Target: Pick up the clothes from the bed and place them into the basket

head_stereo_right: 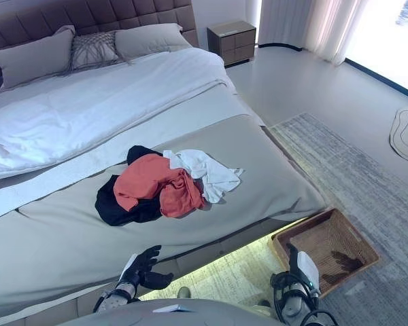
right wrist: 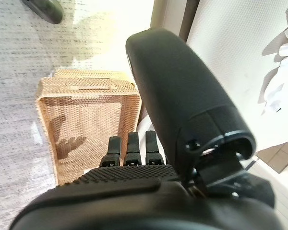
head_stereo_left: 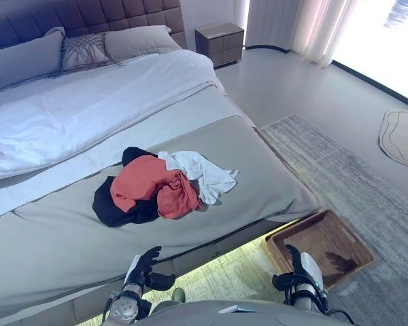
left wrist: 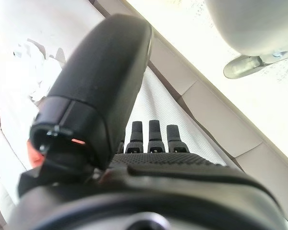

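Observation:
A heap of clothes lies on the grey bed cover (head_stereo_left: 68, 238) near the foot of the bed: a coral-red garment (head_stereo_left: 153, 187) on top, a black one (head_stereo_left: 115, 210) under it and a white one (head_stereo_left: 204, 173) to its right. A brown wicker basket (head_stereo_left: 323, 246) stands empty on the rug by the bed's corner; it also shows in the right wrist view (right wrist: 81, 129). My left hand (head_stereo_left: 144, 268) is open and empty in front of the bed's edge, below the heap. My right hand (head_stereo_left: 300, 268) is open and empty just left of the basket.
A white duvet (head_stereo_left: 88, 102) and pillows (head_stereo_left: 122, 44) cover the far half of the bed. A nightstand (head_stereo_left: 219, 42) stands at the back. A grey rug (head_stereo_left: 353, 176) lies right of the bed, and a small pale mat (head_stereo_left: 402, 138) at the far right.

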